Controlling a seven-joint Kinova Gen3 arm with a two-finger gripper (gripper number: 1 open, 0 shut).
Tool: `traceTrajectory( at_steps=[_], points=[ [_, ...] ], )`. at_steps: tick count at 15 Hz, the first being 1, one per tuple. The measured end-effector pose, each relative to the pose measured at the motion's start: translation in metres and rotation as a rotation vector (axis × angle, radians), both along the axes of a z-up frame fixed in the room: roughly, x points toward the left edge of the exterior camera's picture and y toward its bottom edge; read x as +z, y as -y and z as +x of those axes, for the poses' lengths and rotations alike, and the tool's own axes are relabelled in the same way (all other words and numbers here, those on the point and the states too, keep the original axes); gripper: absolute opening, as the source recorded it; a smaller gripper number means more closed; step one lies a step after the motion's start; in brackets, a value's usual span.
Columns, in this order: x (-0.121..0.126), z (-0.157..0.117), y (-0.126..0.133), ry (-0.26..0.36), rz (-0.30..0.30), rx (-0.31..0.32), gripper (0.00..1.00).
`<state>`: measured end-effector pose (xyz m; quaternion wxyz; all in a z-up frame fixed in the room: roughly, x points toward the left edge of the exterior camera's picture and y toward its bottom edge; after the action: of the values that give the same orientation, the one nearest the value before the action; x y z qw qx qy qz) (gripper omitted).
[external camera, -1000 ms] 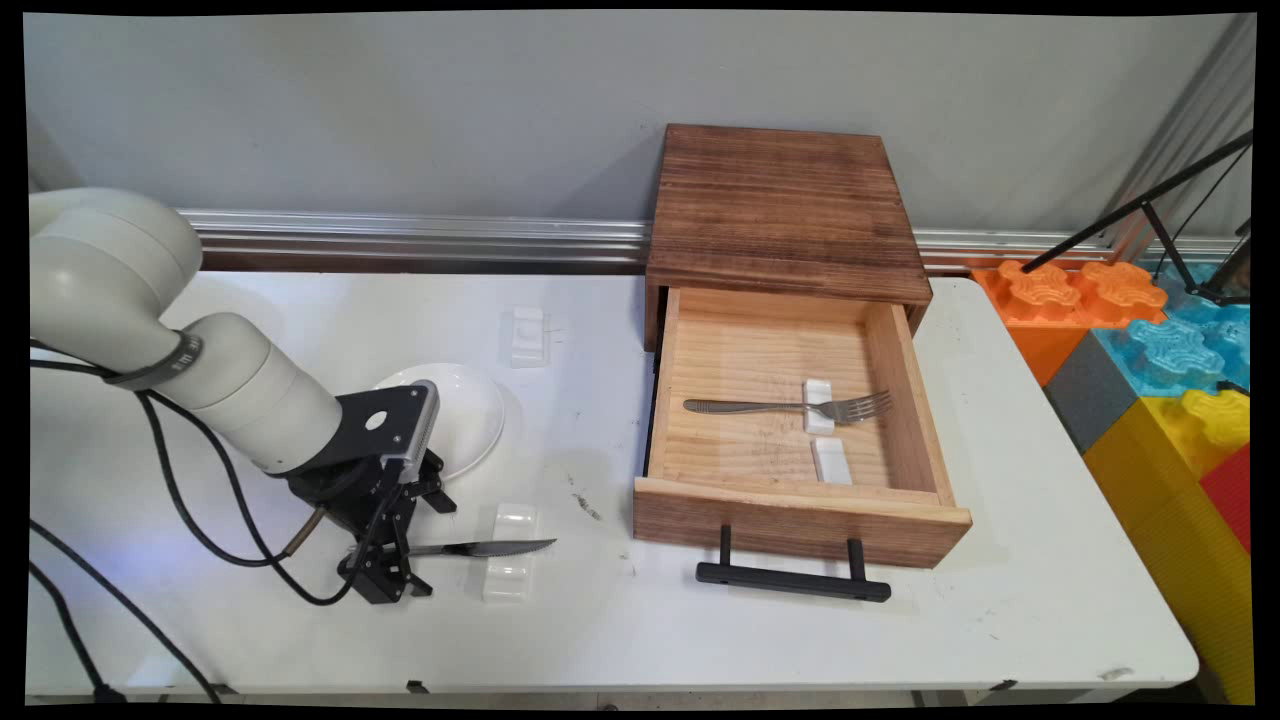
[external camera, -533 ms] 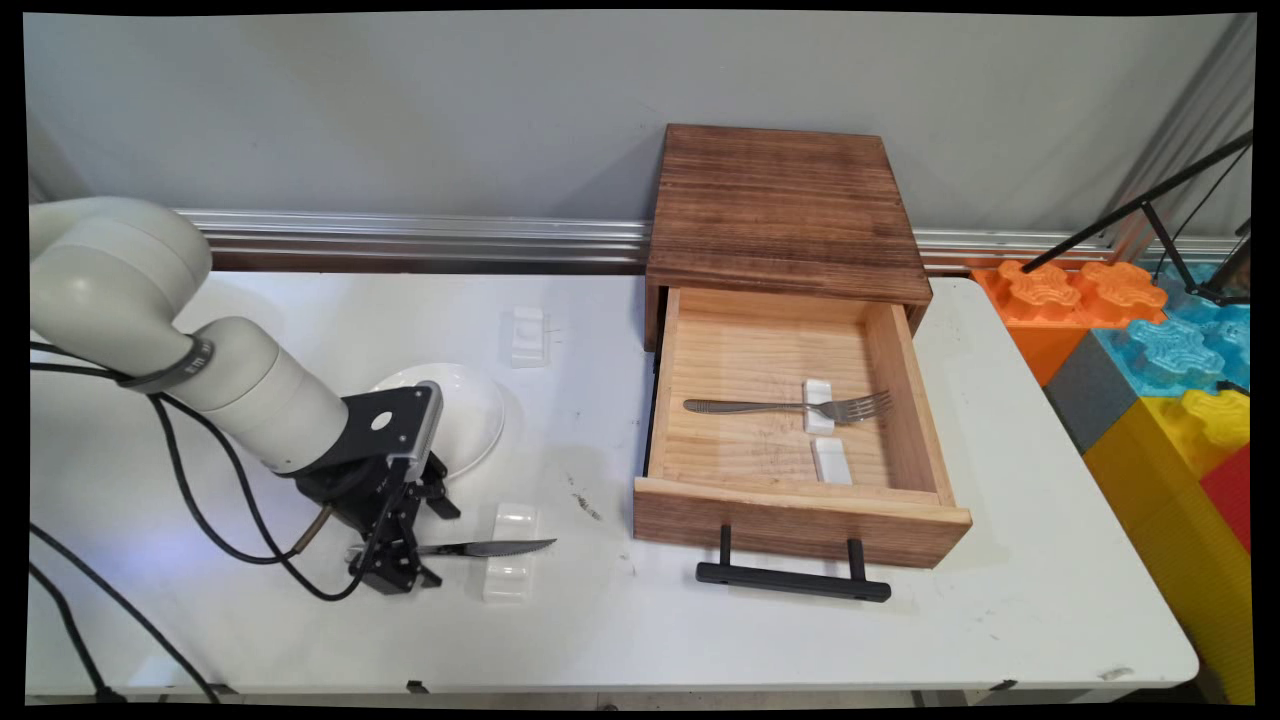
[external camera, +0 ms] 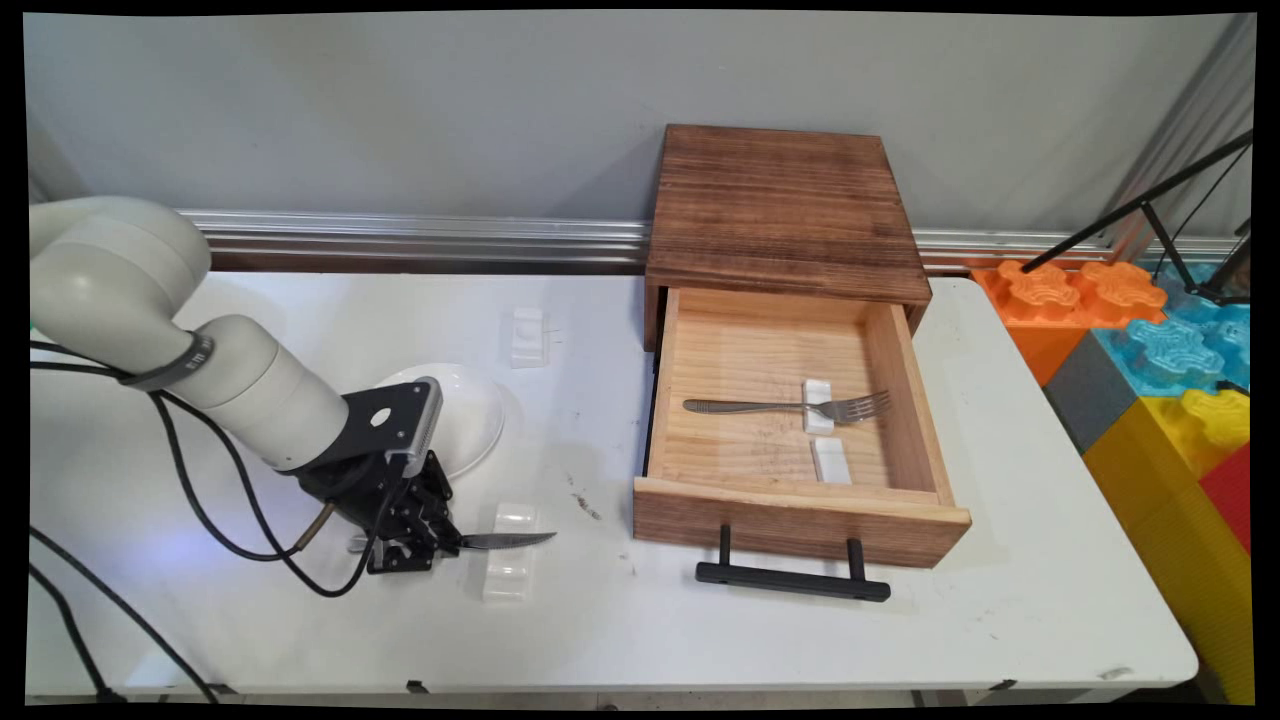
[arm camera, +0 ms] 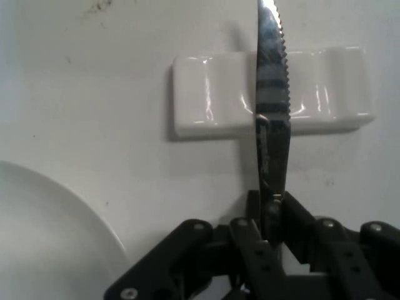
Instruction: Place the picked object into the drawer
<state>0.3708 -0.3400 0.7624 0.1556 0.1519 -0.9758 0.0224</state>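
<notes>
My black gripper (external camera: 428, 540) (arm camera: 270, 215) is low over the table's near left part, shut on the handle end of a steel knife (external camera: 505, 541) (arm camera: 272, 100). The serrated blade points right toward the drawer and lies across a white ceramic rest (external camera: 508, 550) (arm camera: 206, 94). In the hand view the blade runs straight up from between the fingers over the rest's middle groove. A white plate (external camera: 470, 410) (arm camera: 44, 237) sits just behind the gripper.
An open wooden drawer (external camera: 790, 520) with a black handle (external camera: 792, 580) holds a fork (external camera: 790, 406) on a white rest (external camera: 818, 400) and a second rest (external camera: 832, 462). Another white rest (external camera: 528, 335) lies at the back. Coloured foam blocks (external camera: 1150, 340) stand off the table's right.
The gripper has closed on the knife's handle and shifted slightly right. The knife lies where it did on the rest.
</notes>
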Motion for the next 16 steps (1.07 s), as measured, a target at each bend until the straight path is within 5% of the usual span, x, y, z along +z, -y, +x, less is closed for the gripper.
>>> traceTrajectory(
  at_steps=[8, 16],
  points=[
    [0.024, 0.005, 0.006, -0.031, -0.001, -0.016, 0.0],
    [0.076, 0.02, 0.024, -0.041, 0.015, -0.003, 0.0]
  ],
)
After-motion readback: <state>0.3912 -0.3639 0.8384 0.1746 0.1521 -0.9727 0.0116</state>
